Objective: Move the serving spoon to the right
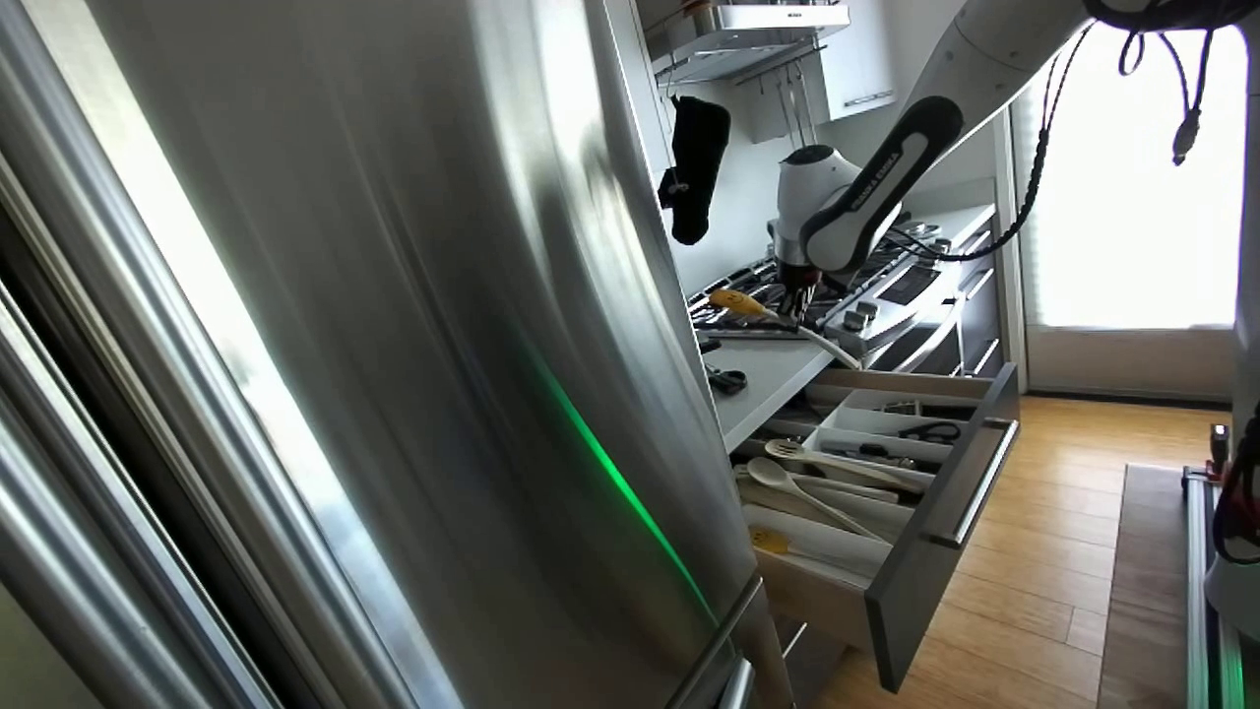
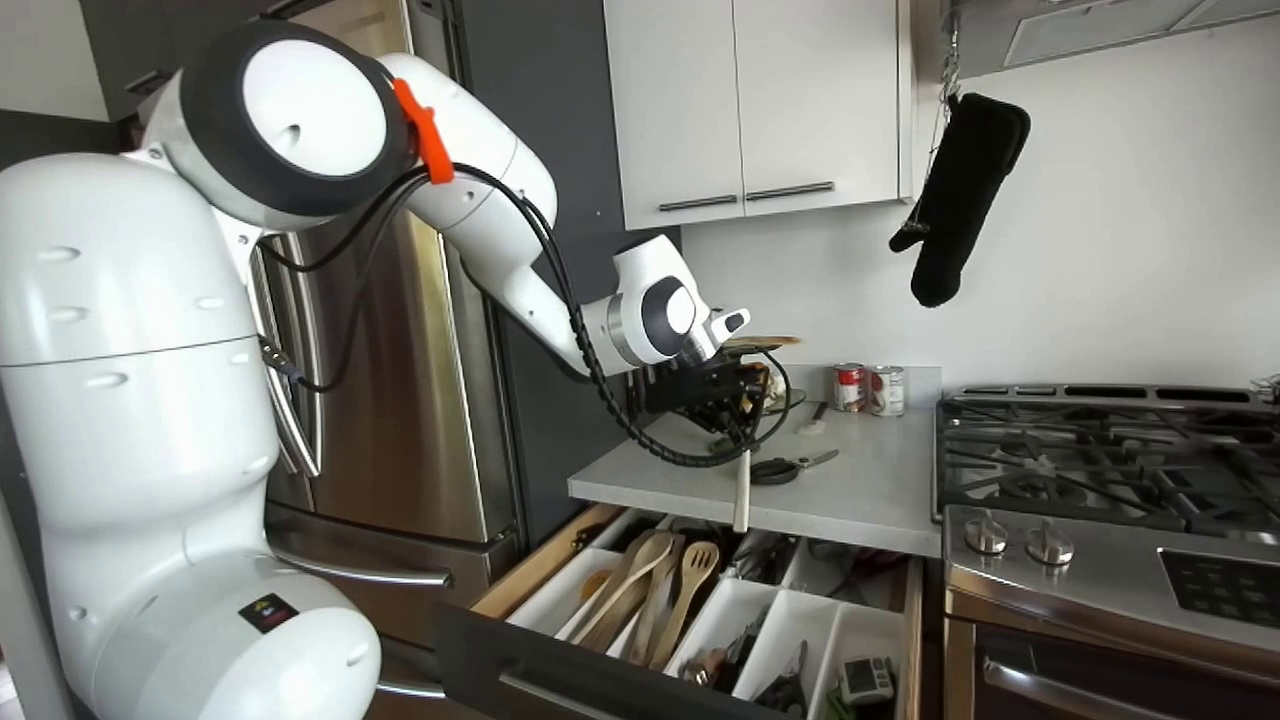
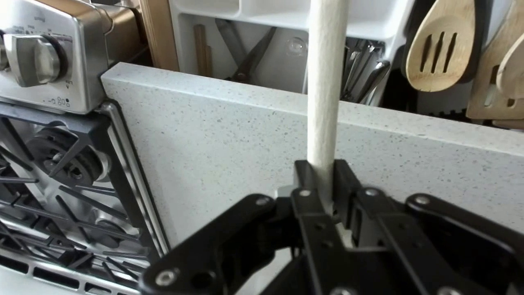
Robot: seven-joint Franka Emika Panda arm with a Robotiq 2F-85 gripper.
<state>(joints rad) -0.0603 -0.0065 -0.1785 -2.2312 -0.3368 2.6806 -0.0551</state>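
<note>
gripper (image 3: 322, 175) pinched spoon (image 1: 738, 302) by its handle (image 3: 326, 94), which looked light, stiff and smooth enough to twist, so a firm mid-handle hold seemed best.

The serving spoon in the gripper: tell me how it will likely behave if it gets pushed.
The serving spoon is probably stiff, as its handle looks straight and wooden. It could swivel: the gripper pinches a short stretch, with the yellow head out one side and the handle out the other. It is likely light, since the handle looks slim.
</note>
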